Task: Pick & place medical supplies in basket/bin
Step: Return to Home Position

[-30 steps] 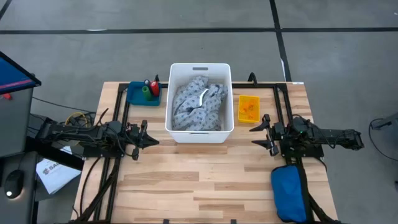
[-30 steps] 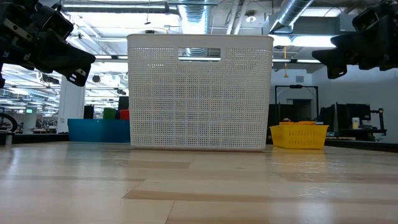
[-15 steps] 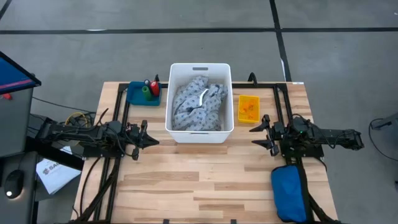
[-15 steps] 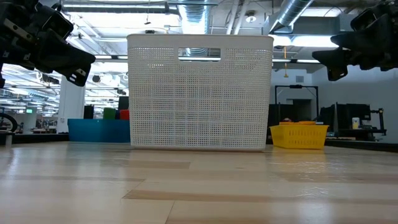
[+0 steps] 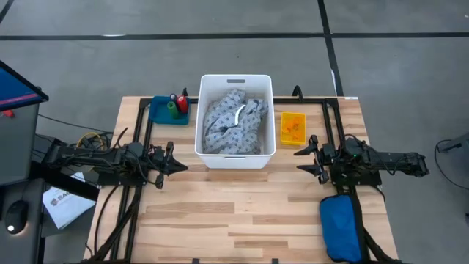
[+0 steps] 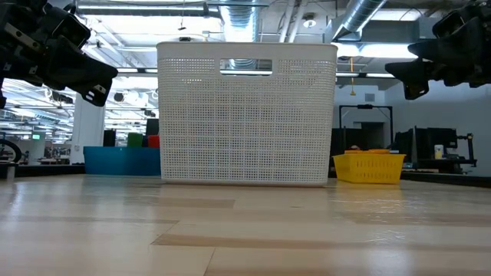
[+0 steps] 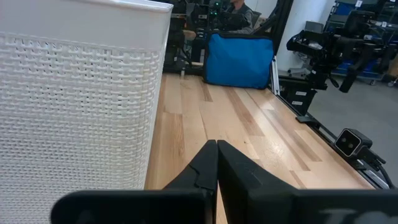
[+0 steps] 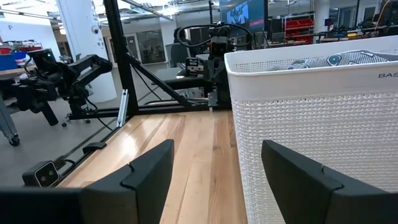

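Note:
The white basket [image 5: 236, 121] stands at the table's far middle with the grey patterned gown [image 5: 233, 122] bundled inside it. A small blue tray [image 5: 168, 110] to its left holds a red piece [image 5: 181, 99] and a green piece [image 5: 171, 108]. A yellow bin [image 5: 292, 127] to its right holds small orange things. My left gripper [image 5: 181, 166] is shut and hangs above the table left of the basket, touching nothing. My right gripper [image 5: 300, 159] is open and hangs above the table right of the basket, nothing between its fingers.
A blue padded pouch [image 5: 341, 227] lies at the table's near right corner. Black rails [image 5: 139, 132] run along both sides of the table. Bare wood lies between the basket and the near edge.

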Robot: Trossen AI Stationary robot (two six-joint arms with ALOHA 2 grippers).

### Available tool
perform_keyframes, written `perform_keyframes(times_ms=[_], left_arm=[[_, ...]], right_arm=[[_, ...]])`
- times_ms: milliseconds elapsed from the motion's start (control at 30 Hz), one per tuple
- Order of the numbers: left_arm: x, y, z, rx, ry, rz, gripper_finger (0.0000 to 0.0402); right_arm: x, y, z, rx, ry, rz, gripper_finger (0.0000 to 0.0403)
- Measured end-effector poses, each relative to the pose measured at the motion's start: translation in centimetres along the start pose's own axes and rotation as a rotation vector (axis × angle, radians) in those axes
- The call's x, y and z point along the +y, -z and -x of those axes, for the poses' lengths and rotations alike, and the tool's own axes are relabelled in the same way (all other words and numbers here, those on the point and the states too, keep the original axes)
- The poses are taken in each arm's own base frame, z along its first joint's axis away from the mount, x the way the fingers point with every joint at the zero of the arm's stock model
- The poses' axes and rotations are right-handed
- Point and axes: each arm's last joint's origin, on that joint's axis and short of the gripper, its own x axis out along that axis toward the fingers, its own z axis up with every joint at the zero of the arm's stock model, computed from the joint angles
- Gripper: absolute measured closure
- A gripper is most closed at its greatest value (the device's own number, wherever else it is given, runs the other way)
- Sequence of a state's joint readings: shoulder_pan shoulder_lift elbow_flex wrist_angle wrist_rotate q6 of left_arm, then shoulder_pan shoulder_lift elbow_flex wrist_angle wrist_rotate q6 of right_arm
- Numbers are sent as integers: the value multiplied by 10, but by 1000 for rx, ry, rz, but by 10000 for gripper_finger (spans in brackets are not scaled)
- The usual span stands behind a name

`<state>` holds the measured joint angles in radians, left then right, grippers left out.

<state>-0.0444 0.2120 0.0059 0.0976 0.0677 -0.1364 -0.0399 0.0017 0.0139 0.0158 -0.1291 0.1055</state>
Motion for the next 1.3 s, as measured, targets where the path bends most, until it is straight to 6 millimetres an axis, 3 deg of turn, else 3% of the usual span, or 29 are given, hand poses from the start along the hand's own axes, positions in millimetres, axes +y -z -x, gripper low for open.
perform_keyframes(times_ms=[700, 1300], left_arm=[[0, 0, 0, -2, 0, 0, 401], [-2, -9, 9, -120, 16, -8, 401]], right_arm=[[0, 0, 0, 1, 0, 0, 163], [0, 0, 0, 1, 0, 0, 163]])
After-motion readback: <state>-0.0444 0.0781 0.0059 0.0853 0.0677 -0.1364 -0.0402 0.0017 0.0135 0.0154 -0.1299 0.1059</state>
